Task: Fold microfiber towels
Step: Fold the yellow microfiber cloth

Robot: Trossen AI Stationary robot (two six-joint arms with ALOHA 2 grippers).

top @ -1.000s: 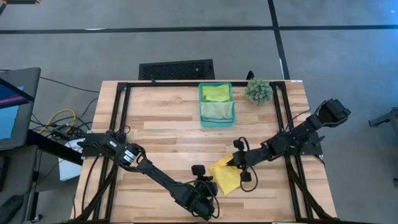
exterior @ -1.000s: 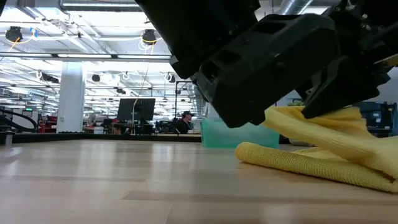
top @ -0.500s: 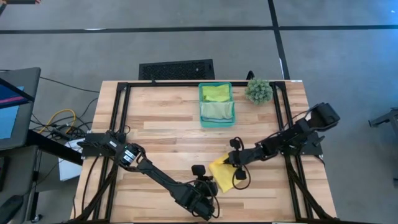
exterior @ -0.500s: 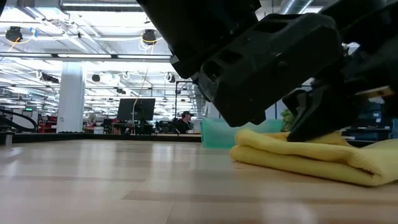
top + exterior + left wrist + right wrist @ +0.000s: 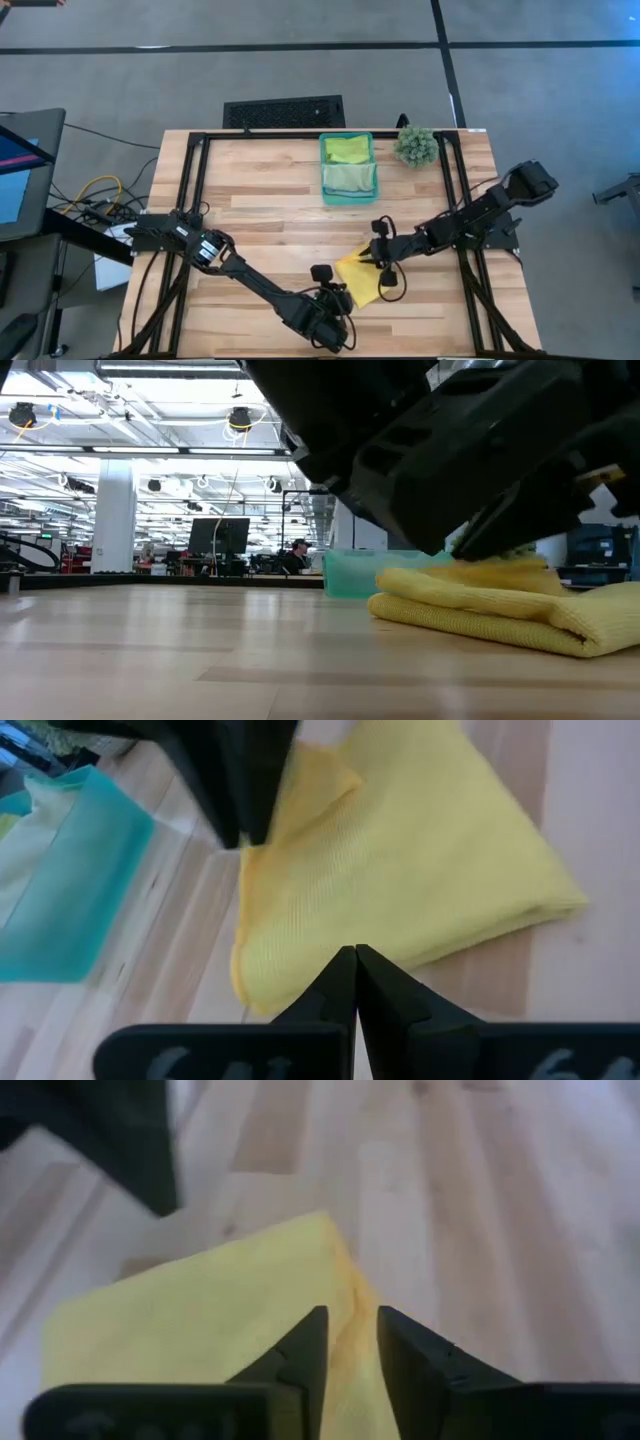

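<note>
A: Where is the yellow towel (image 5: pixel 358 281)?
B: Folded flat on the wooden table (image 5: pixel 260 200), near its front edge, between the two arms. Two more towels (image 5: pixel 348 165) sit in the teal bin (image 5: pixel 323 180) at the back, well apart from it.
A: The right gripper (image 5: pixel 383 268)?
B: At the towel's far corner, fingers (image 5: pixel 300 1350) slightly parted, a narrow gap showing, clamping nothing.
A: The left gripper (image 5: pixel 354 960)?
B: Fingers pressed together at the towel's near edge, holding nothing.
</note>
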